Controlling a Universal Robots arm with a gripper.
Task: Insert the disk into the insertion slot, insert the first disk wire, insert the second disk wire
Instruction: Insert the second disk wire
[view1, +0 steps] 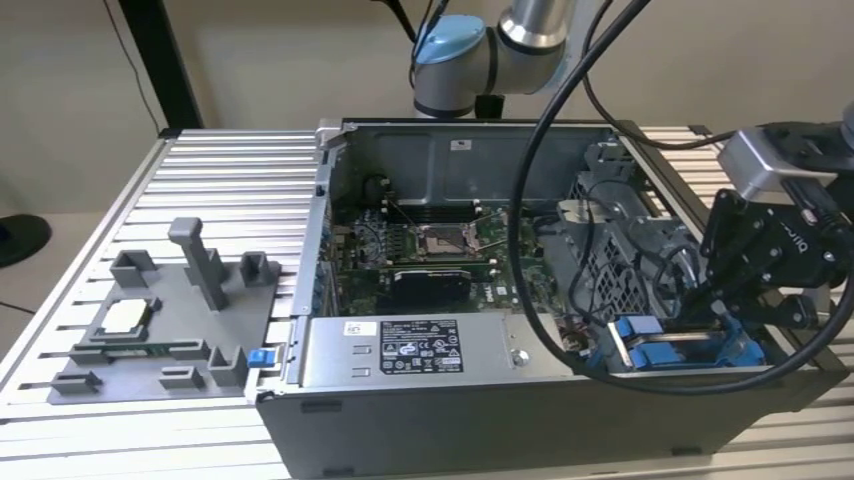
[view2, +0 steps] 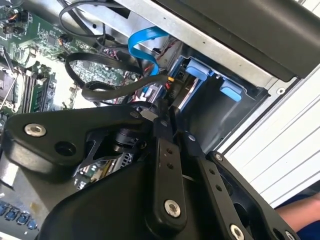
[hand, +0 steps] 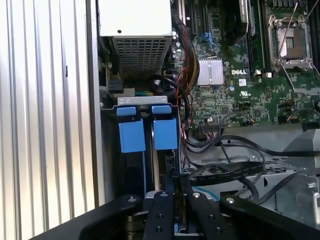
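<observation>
Hand (hand: 172, 187) pinched narrow, apparently on a wire plug, low in the insertion slot (hand: 145, 165). Risk: misaligned plug bends against connector.

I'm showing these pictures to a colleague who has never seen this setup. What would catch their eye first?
Most likely the open computer case on the slatted aluminium table, its green motherboard exposed. Next, the black gripper reaching down at the case's corner on the exterior view's right, where bright blue plastic rails stand out. In the first wrist view, these blue pieces sit just ahead of the gripper, beside loose black cables.
</observation>
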